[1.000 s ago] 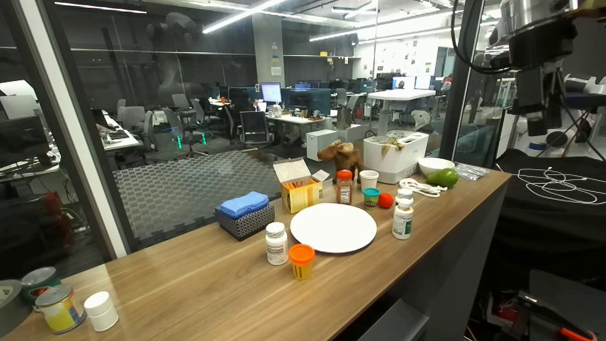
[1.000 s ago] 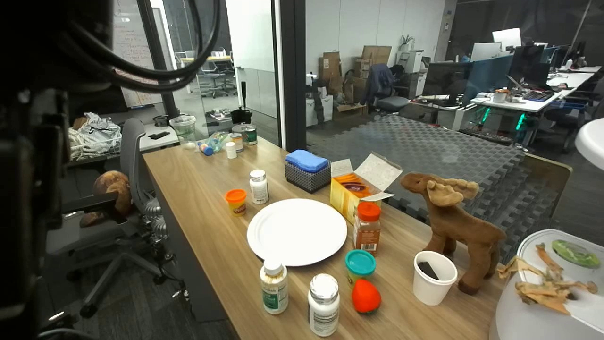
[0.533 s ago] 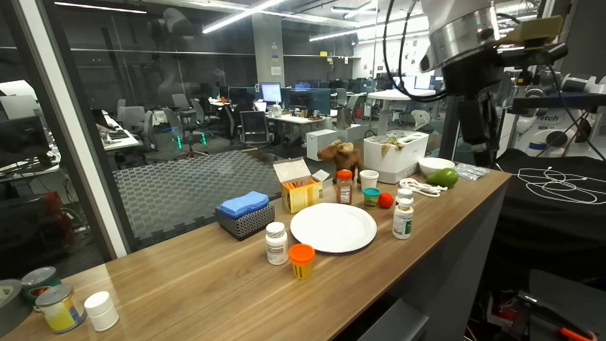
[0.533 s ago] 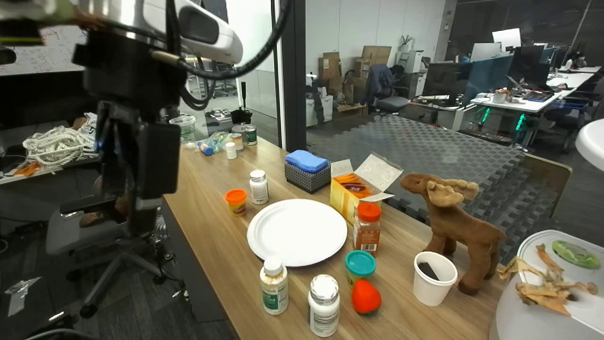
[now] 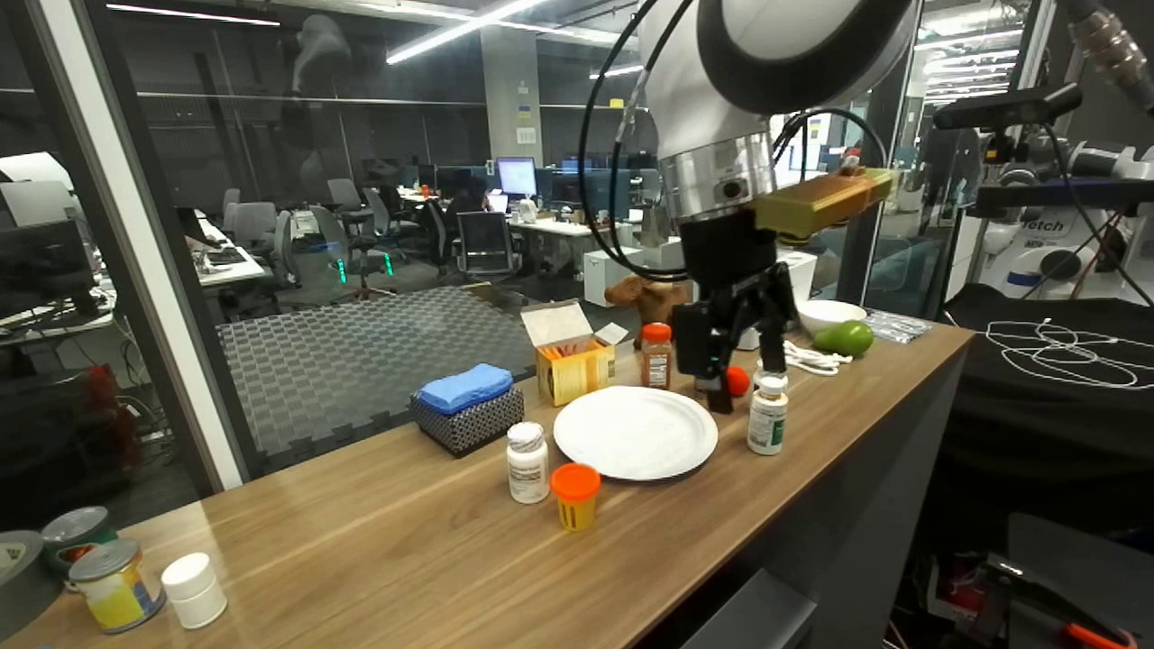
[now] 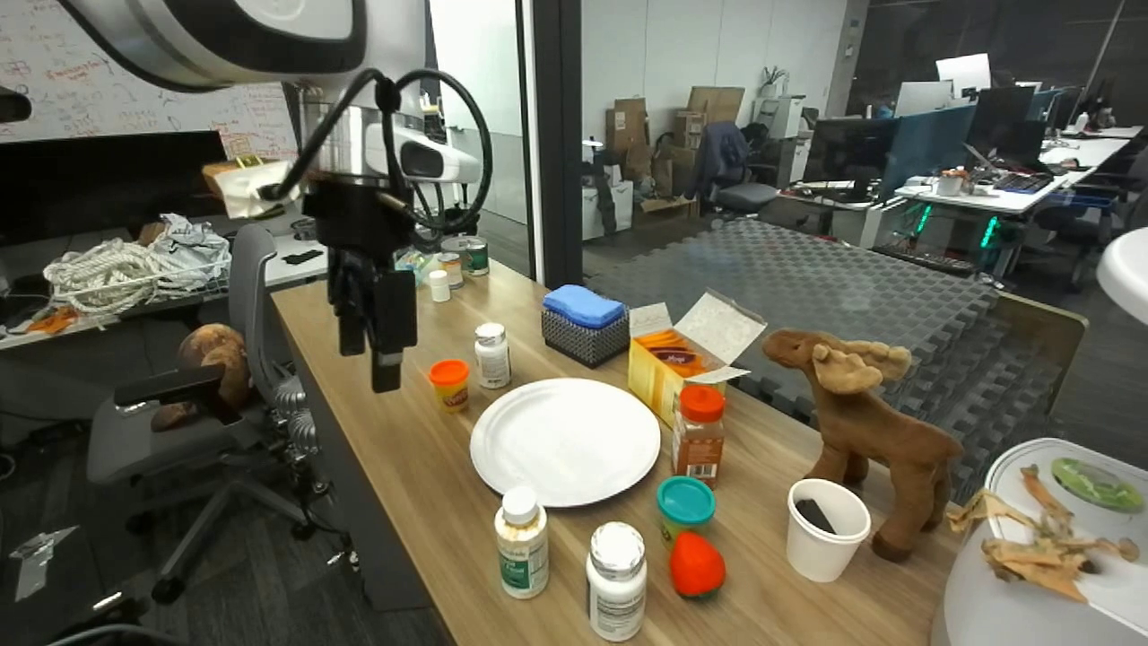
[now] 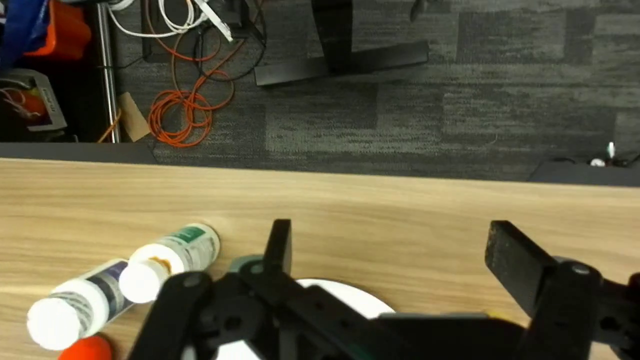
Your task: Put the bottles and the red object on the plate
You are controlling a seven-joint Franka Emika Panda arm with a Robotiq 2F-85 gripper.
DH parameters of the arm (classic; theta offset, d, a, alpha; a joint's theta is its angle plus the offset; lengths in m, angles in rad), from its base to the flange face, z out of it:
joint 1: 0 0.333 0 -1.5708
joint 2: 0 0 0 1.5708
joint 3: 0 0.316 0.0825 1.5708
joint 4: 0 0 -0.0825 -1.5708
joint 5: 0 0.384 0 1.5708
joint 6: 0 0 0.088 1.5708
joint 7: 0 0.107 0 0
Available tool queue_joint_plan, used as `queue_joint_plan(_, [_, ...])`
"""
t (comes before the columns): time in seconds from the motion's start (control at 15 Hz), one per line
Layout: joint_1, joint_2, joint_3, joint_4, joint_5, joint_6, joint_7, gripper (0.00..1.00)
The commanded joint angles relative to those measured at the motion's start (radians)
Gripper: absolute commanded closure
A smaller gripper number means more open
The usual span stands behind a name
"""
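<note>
The white plate (image 5: pixel 636 433) lies in the middle of the table, bare; its edge shows in the wrist view (image 7: pixel 344 294). A green-labelled white bottle (image 6: pixel 520 547) and a second white bottle (image 6: pixel 615 583) stand beside it near the squat red object (image 6: pixel 696 563). In the wrist view both bottles (image 7: pixel 187 245) and the red object (image 7: pixel 90 349) are left of the fingers. A third white bottle (image 5: pixel 527 464) stands on the plate's opposite side. My gripper (image 6: pixel 369 363) is open and empty, above the table's front strip; its fingertips (image 7: pixel 510 250) are wide apart.
A yellow tub with orange lid (image 6: pixel 449 386), a red-lidded jar (image 6: pixel 698 435), a teal-lidded tub (image 6: pixel 684 502) and a yellow tea box (image 5: pixel 574 374) stand round the plate. A blue-topped dark box (image 5: pixel 466 415), paper cup (image 6: pixel 825 538) and toy moose (image 6: pixel 879 431) stand farther off.
The arm has swung in over the table from its end; in an exterior view it moves left toward the plate. The bottles, red object and plate have not moved.
</note>
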Motion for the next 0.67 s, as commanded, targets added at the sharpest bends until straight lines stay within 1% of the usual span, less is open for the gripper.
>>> queue_joint_plan(0.0, [0.029, 0.133, 0.021, 0.105, 0.031, 0.123, 0.128, 0.00])
queue_joint_plan(0.07, [0.040, 0.162, 0.026, 0.119, 0.031, 0.190, 0.160, 0.00])
queue_joint_plan(0.33, [0.096, 0.276, 0.031, 0.199, 0.020, 0.309, 0.235, 0.00])
queue_joint_plan(0.6, [0.159, 0.375, 0.018, 0.290, -0.001, 0.354, 0.288, 0.00])
